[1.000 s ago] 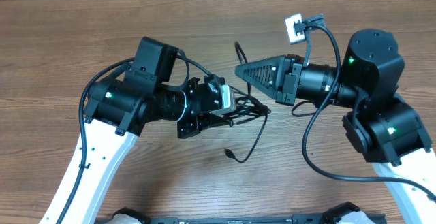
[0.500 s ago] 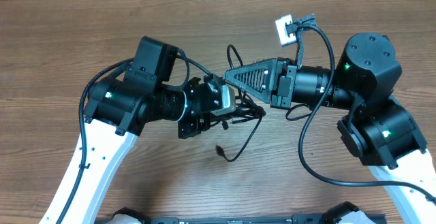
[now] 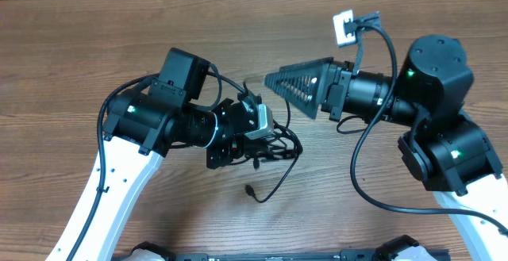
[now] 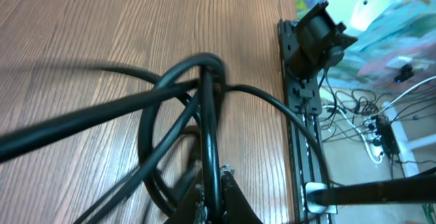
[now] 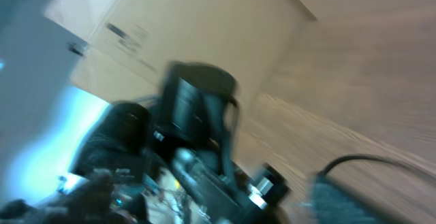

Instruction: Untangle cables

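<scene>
The cables (image 3: 279,144) are a small knot of thin black cords held above the wooden table, just right of centre. My left gripper (image 3: 271,136) is shut on one strand of them. In the left wrist view that strand (image 4: 212,135) runs straight up out of my left gripper (image 4: 218,191) into crossed loops (image 4: 197,71). One cord trails down to a small plug end (image 3: 249,189). My right gripper (image 3: 271,79) hovers above and to the right of the knot, apart from it and open, holding nothing. The right wrist view is blurred, showing one dark finger (image 5: 347,198) and the left arm.
Thick black robot cables (image 3: 361,162) hang off the right arm, with a white wrist camera on its gripper. A black rail (image 4: 300,115) runs along the table's near edge, with floor wiring beyond. Cardboard (image 5: 204,20) stands behind the table.
My right gripper has opened and let go of the cord loop. The left gripper dropped slightly with the knot, and the loose plug end slid left.
</scene>
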